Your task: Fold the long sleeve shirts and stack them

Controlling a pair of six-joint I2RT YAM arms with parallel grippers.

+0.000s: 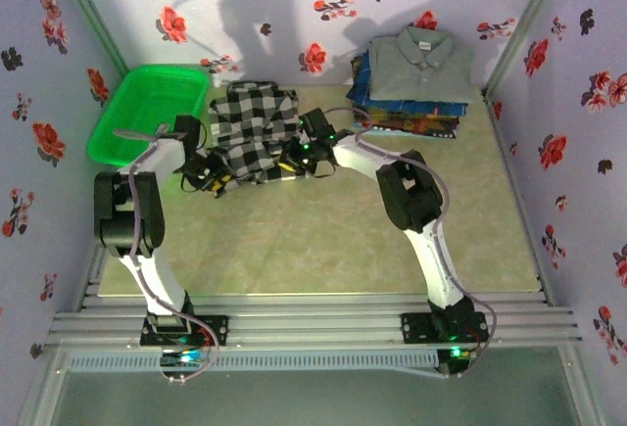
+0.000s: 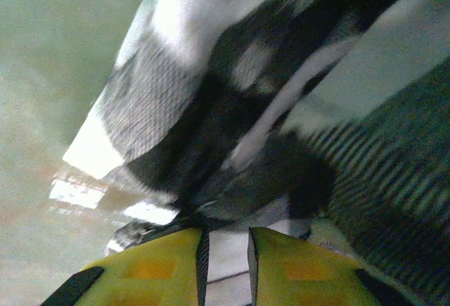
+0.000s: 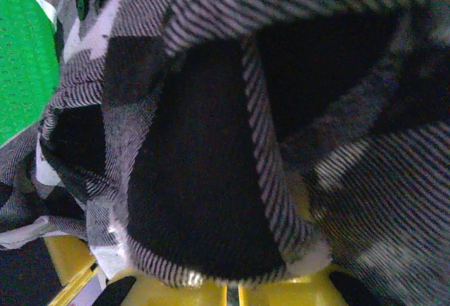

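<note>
Because your left gripper [image 1: 214, 179] seems part open at the black-and-white checked shirt [image 1: 253, 120], which lies bunched just right of the green basket [image 1: 147, 108] in the upper middle of the top view, a quick lift could let that near-left edge slip free. Your right gripper [image 1: 292, 164] is clamped on the near-right edge under a loose fold, so uneven pulling may skew the fold before it reaches the folded stack [image 1: 416, 78] at upper right.
</note>
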